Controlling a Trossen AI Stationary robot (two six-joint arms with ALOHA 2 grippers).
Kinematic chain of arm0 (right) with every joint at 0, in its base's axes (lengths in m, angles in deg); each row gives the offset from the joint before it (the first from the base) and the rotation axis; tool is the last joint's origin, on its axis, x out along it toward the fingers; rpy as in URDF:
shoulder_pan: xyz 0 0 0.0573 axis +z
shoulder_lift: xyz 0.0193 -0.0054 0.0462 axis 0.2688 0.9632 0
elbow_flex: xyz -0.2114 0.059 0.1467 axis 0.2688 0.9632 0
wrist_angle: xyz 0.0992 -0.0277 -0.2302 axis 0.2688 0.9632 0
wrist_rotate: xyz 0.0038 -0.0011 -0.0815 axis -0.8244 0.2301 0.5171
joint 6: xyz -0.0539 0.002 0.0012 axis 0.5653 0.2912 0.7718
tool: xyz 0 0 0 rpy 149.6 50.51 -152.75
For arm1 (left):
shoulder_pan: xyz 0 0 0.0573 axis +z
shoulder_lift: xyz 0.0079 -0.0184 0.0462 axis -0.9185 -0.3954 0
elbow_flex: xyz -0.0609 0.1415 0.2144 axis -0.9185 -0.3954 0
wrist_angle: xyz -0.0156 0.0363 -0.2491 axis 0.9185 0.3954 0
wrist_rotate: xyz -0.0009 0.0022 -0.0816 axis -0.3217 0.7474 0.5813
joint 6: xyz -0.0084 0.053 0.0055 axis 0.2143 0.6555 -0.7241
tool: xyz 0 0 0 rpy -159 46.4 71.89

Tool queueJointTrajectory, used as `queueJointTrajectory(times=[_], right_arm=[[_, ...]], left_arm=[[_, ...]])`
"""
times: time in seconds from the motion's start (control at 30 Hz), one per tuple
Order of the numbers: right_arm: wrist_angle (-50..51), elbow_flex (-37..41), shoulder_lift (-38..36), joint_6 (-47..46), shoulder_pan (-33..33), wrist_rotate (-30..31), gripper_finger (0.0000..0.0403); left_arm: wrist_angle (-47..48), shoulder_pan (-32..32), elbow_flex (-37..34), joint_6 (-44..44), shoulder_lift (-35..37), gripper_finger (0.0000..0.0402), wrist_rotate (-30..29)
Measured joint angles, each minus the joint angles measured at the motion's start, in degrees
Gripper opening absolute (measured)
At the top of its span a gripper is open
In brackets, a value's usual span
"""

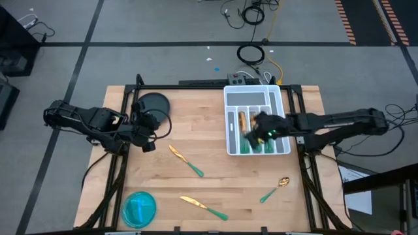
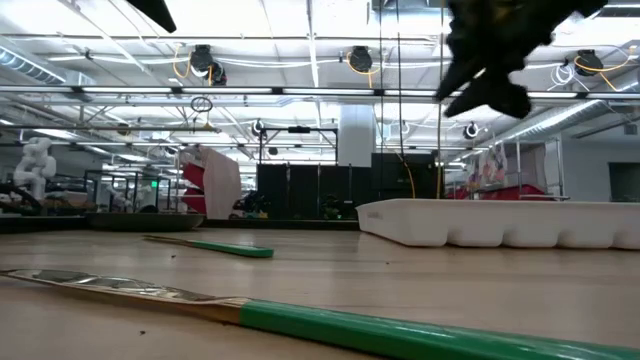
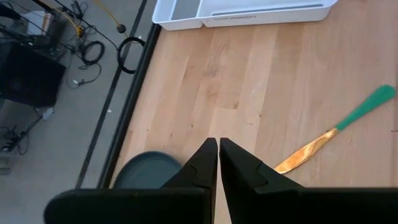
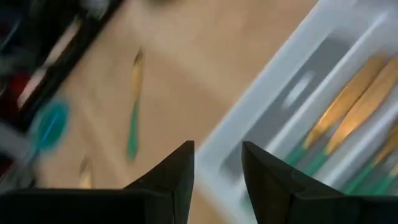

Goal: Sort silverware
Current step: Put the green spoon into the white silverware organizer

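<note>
My right fingers [image 1: 260, 125] are standing apart over the white tray [image 1: 279, 99], holding nothing. I should be moving across to the spoon on the table, not bumping the shiny gold and green silverware [image 1: 251, 145] lying in the slots. My left fingers [image 1: 147, 146] are pressed together, waiting by a dark round plate [image 1: 154, 103]. A knife [image 1: 186, 161], another knife [image 1: 204, 207] and a spoon [image 1: 275, 189] are lying on the smooth wood table [image 1: 215, 183].
</note>
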Motion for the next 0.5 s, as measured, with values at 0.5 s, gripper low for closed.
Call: queueJointTrajectory(times=[0.5], right_arm=[[37.91,0.0,1.13,-34.3,23.49,-17.53,0.0179]], left_arm=[[-0.64,0.0,-0.02,-3.0,0.0,0.0028,1.66]])
